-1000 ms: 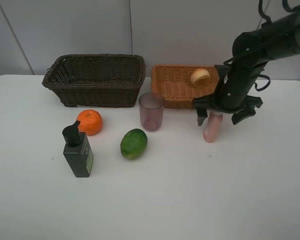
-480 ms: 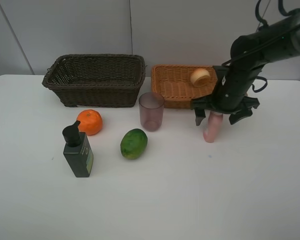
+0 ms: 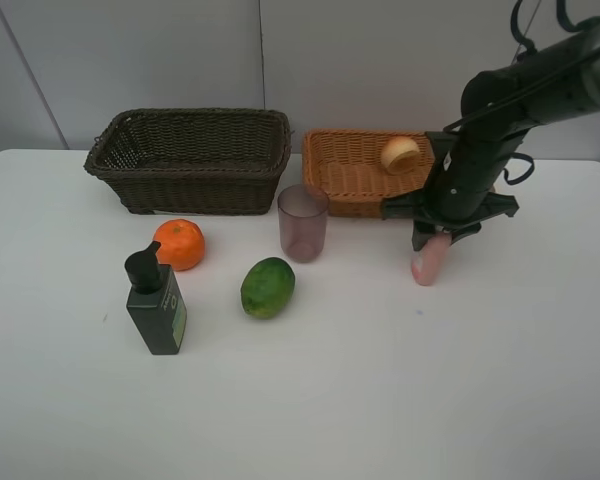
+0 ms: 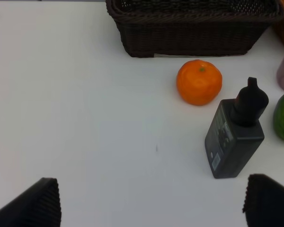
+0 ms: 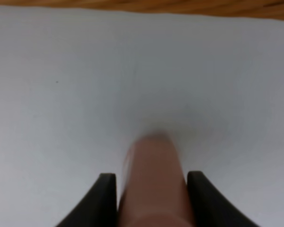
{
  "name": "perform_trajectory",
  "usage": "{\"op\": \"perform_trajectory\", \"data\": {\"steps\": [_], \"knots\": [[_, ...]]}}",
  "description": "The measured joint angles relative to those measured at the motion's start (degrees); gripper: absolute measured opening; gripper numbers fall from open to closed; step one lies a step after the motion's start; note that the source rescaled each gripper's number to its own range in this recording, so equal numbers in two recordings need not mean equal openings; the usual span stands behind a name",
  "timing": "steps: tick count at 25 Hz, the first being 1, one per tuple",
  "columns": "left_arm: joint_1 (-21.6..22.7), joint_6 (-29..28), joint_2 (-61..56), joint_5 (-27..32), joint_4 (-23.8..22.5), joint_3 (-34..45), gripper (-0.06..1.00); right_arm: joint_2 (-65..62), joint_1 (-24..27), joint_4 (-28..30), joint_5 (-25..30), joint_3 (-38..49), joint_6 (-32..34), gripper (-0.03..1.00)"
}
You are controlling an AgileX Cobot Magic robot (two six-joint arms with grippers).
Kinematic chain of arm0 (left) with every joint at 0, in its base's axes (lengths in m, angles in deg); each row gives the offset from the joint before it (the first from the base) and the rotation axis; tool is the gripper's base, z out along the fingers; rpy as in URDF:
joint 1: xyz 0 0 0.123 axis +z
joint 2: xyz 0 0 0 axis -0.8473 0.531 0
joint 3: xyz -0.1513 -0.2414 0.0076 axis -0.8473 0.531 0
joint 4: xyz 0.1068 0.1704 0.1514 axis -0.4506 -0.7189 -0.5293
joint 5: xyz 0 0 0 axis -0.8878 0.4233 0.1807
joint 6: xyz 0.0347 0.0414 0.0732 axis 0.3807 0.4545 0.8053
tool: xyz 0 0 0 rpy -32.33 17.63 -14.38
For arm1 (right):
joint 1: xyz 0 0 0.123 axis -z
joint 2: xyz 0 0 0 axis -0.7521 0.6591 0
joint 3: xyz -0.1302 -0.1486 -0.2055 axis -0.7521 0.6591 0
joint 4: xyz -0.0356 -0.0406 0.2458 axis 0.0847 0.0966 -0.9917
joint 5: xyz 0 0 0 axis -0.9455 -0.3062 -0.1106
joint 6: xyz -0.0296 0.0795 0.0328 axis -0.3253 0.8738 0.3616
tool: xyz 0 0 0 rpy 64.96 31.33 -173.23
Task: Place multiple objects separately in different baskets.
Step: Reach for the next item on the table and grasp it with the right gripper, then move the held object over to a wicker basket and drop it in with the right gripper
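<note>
My right gripper (image 3: pixel 435 238) is shut on the top of the pink bottle (image 3: pixel 427 263), which stands on the white table just in front of the light tan basket (image 3: pixel 345 180). In the right wrist view both fingers press the pink bottle (image 5: pixel 154 182). A peach (image 3: pixel 400 154) lies in the tan basket. The dark brown basket (image 3: pixel 195 185) holds nothing I can see. In front of it are the tangerine (image 3: pixel 179 244), mauve cup (image 3: pixel 303 222), green fruit (image 3: pixel 268 287) and dark pump bottle (image 3: pixel 156 302). My left gripper (image 4: pixel 151 203) hangs open above bare table, short of the pump bottle (image 4: pixel 235 137) and tangerine (image 4: pixel 199 81).
The white table (image 3: pixel 380 380) stretches wide in front of the objects. A grey wall stands close behind both baskets. The right arm (image 3: pixel 520 90) reaches in from the upper right, over the tan basket's right end.
The right gripper's fingers, spread on either side of the pink bottle's top, have closed onto it. Everything else stayed put.
</note>
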Motion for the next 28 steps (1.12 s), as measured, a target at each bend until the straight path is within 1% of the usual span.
{"op": "perform_trajectory", "data": {"steps": [8,11,16,23,28], "knots": [[0.0,0.0,0.0,0.0,0.0,0.0,1.0,0.0,0.0,0.0,0.0,0.0,-0.3,0.01],[0.0,0.0,0.0,0.0,0.0,0.0,1.0,0.0,0.0,-0.2,0.1,0.0,-1.8,0.01],[0.0,0.0,0.0,0.0,0.0,0.0,1.0,-0.2,0.0,-2.4,0.5,0.0,-4.5,0.01],[0.0,0.0,0.0,0.0,0.0,0.0,1.0,-3.5,0.0,-2.7,2.0,0.0,-4.7,0.01],[0.0,0.0,0.0,0.0,0.0,0.0,1.0,-7.7,0.0,-2.7,4.3,0.0,-4.7,0.01]]}}
